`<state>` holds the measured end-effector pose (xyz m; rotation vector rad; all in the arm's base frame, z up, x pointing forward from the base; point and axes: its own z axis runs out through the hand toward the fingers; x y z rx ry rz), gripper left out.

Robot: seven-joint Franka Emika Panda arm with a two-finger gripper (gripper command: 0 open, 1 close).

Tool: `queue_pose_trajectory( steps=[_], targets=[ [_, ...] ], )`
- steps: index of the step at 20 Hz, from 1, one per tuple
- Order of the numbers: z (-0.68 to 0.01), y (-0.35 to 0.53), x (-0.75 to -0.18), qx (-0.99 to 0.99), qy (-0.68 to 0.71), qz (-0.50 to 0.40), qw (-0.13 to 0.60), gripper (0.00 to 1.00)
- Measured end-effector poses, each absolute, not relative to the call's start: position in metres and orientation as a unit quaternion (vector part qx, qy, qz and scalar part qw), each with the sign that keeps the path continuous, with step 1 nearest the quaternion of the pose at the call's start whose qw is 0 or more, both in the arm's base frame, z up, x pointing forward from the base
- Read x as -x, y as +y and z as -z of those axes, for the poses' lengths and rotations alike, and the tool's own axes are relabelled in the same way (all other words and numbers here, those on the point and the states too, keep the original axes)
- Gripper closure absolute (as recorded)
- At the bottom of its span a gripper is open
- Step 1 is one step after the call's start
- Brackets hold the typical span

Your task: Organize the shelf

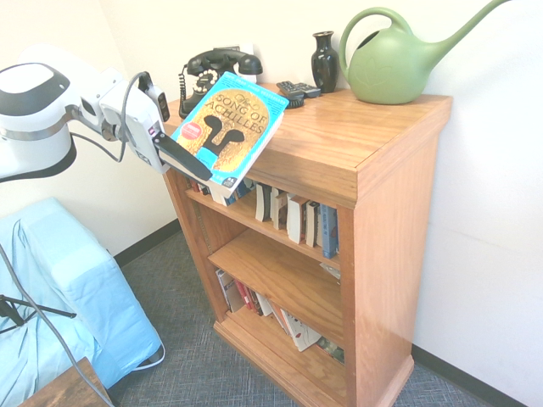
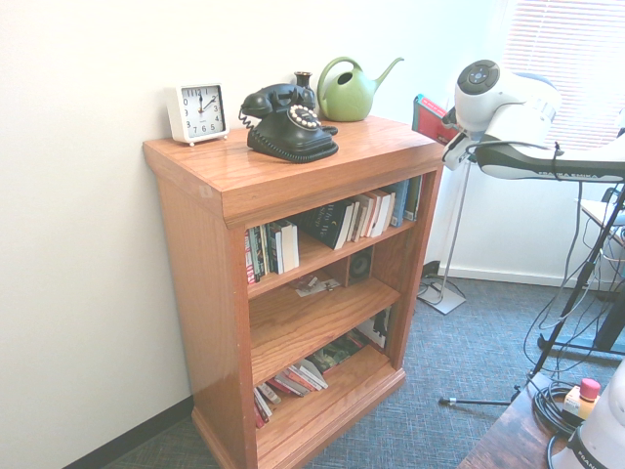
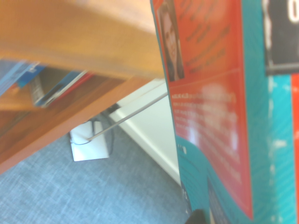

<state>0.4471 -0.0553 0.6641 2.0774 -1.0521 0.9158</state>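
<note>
The blue paperback [image 1: 231, 129] fills the near part of the wrist view, its red-and-teal back cover close to the lens. From the first exterior view the pincer [image 1: 188, 158] is pinching this book by its lower edge, holding it tilted just in front of the shelf [image 1: 339, 161], at the level of the overhanging top and above the upper tier.

The step in hand looks like carrying the book away from the shelf. Doing it well probably means keeping it clear of the top's thick lip.

On top of the shelf stand a black telephone [image 1: 216, 72], a dark vase [image 1: 324, 61], a green watering can [image 1: 394, 64] and a clock [image 2: 197, 111]. The lip is the likeliest snag.
</note>
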Motion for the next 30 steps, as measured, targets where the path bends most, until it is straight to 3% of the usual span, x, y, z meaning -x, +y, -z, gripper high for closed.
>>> queue_pose_trajectory(
  steps=[13, 30],
  targets=[
    [-0.602, -0.013, -0.361, -0.818, -0.370, -0.375, 0.231, 1.00],
    [-0.489, 0.064, -0.355, -0.867, -0.303, -0.368, 0.148, 1.00]
  ],
)
